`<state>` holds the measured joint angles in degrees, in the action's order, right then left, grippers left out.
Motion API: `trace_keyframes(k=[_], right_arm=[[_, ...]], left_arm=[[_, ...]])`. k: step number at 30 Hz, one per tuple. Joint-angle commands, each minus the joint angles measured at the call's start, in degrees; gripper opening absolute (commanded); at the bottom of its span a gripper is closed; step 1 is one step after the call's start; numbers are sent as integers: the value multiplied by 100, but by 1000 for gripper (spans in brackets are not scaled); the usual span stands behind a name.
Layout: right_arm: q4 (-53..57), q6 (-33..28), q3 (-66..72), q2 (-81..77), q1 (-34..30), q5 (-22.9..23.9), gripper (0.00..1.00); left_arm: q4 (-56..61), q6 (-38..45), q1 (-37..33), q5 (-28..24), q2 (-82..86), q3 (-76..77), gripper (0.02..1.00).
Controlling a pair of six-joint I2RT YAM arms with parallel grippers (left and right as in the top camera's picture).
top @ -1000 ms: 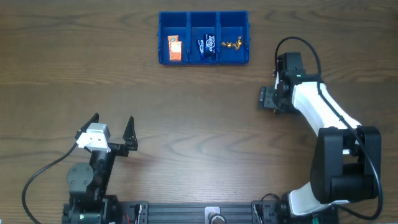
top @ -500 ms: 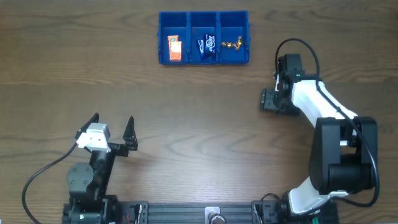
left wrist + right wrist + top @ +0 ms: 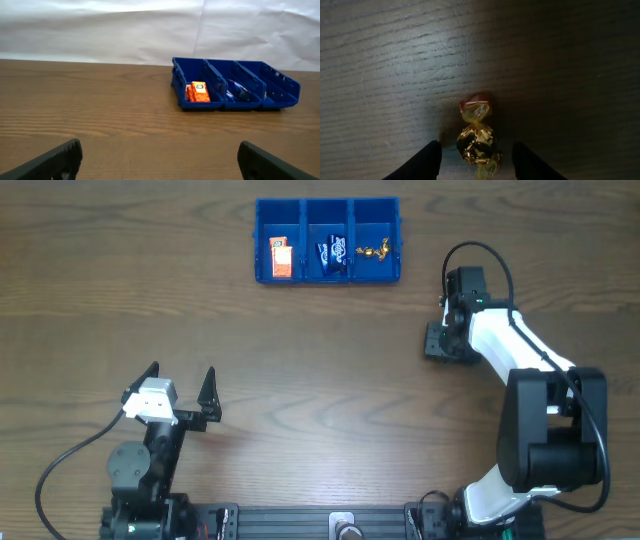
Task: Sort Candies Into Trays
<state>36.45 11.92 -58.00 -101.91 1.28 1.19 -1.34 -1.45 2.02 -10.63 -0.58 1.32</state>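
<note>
In the last second the right gripper (image 3: pixel 476 165) had nudged a touch outward and settled low over a gold foil-wrapped candy (image 3: pixel 477 141). The sweet lay on the brown wooden table (image 3: pixel 330 360), off to the right of the blue three-compartment plastic tray (image 3: pixel 259 240). The jaws stood apart, one on each side of it, not yet pinching. It looked like the lead-in to a grab, bound for the tray's right bin, where a matching gold candy (image 3: pixel 372 251) already lay. The left gripper (image 3: pixel 181 372) had stayed parked near its base, jaws wide, holding nothing.
</note>
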Motion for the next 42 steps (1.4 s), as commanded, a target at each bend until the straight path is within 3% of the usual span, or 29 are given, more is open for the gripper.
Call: trace_keyframes(k=[1,25,42], right_arm=[[-55,22,-11,-52,-33,11,481],[-173,153,-11,-199,-42,44,432],[-44,155,-24,61,81,31,66]], left_arm=[[-190,20,-13,-125,37,-105,998],[-190,20,-13,-125,37,-105,998],[-190,20,-13,-125,37,-105,996]])
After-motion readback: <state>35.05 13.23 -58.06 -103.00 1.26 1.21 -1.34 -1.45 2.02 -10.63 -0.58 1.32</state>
